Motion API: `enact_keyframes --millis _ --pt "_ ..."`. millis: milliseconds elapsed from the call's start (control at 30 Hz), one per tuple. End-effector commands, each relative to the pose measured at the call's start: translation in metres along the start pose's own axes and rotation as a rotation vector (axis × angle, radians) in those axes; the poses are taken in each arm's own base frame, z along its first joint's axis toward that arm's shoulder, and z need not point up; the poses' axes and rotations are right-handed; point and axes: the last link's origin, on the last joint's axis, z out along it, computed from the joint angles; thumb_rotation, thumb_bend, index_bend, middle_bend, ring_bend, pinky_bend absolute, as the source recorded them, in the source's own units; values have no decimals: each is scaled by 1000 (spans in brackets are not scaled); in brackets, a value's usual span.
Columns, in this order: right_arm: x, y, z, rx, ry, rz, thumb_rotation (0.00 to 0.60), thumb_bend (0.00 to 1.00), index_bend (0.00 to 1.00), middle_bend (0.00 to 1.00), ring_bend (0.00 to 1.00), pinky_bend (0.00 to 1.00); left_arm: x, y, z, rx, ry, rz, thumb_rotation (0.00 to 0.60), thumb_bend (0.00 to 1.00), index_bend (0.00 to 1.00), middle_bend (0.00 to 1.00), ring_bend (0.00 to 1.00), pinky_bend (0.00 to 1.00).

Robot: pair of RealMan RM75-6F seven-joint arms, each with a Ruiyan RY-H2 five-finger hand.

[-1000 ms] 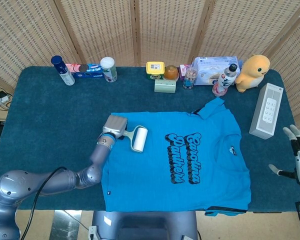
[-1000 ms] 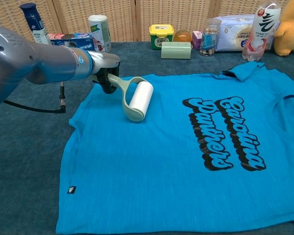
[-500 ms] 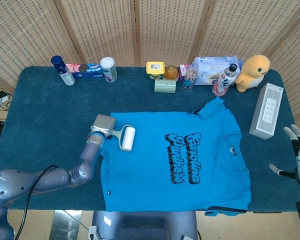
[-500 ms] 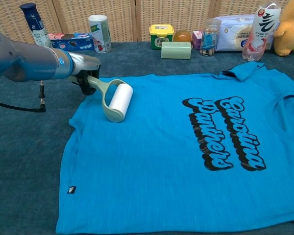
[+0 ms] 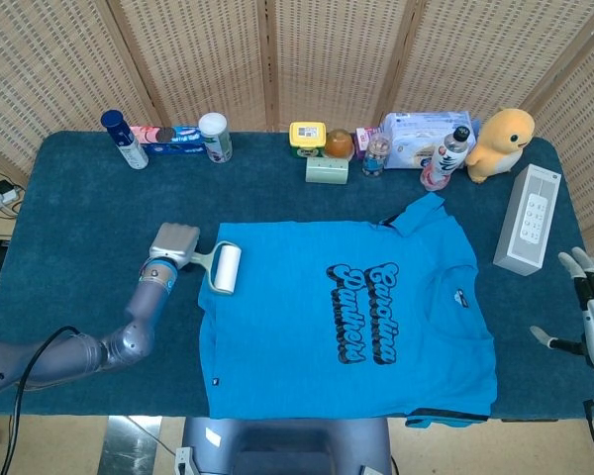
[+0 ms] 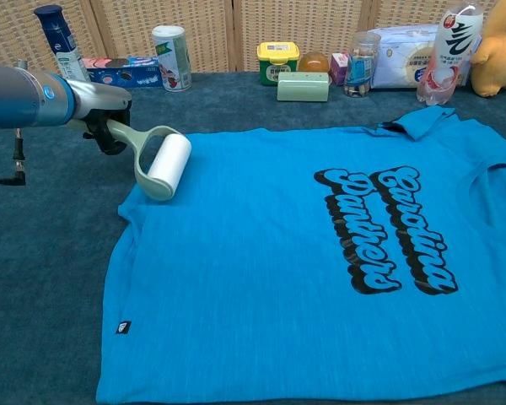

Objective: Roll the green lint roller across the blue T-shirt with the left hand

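Observation:
The blue T-shirt (image 5: 346, 317) (image 6: 320, 253) lies flat on the table, with black lettering on its chest. My left hand (image 5: 172, 245) (image 6: 101, 122) grips the pale green handle of the lint roller (image 5: 225, 268) (image 6: 167, 164). The roller's white drum rests on the shirt's hem, at its back left corner, partly over the table cloth. My right hand (image 5: 592, 317) hangs off the table's right edge with fingers spread, holding nothing; the chest view does not show it.
A row of bottles, tins and boxes (image 5: 317, 148) lines the table's back edge, with a yellow plush toy (image 5: 502, 142) at the far right. A white box (image 5: 528, 218) lies right of the shirt. Dark blue cloth (image 5: 89, 208) covers the table.
My left hand has pulled the lint roller leftwards across the shirt, from near the chest area to the hem edge at the shirt's left. The right hand has stayed put.

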Motion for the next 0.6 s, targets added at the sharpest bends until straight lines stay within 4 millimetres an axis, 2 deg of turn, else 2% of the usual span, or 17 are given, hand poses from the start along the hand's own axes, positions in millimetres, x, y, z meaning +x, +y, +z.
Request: enact_keyframes --millis 33,67,100,167,200,300,600 --pt "0 -1 -1 3 0 0 600 0 72 0 0 0 1 -19 -15 -56 6 -28 600 481 447 348 261 547" --pt "0 -1 -1 4 0 0 600 0 72 0 0 0 0 -22 -17 -59 5 -25 600 385 256 191 137 468" --pt "0 -2 -1 5 0 1 600 0 72 0 0 0 -1 -27 -21 -58 0 -15 600 299 106 81 56 405" --pt "0 -3 -2 9 0 1 600 0 72 0 0 0 -3 -35 -28 -51 -20 1 600 181 2 5 1 327" --pt "0 -3 -2 11 -1 1 600 0 72 0 0 0 -3 -38 -31 -46 -25 7 600 129 0 0 0 297" --pt "0 -4 -2 15 -2 2 600 0 72 0 0 0 -3 -42 -38 -35 -22 23 600 62 0 0 0 251" --pt "0 -8 -6 32 -5 3 600 0 71 0 0 0 -4 -66 -66 -12 16 42 600 9 0 0 0 170"
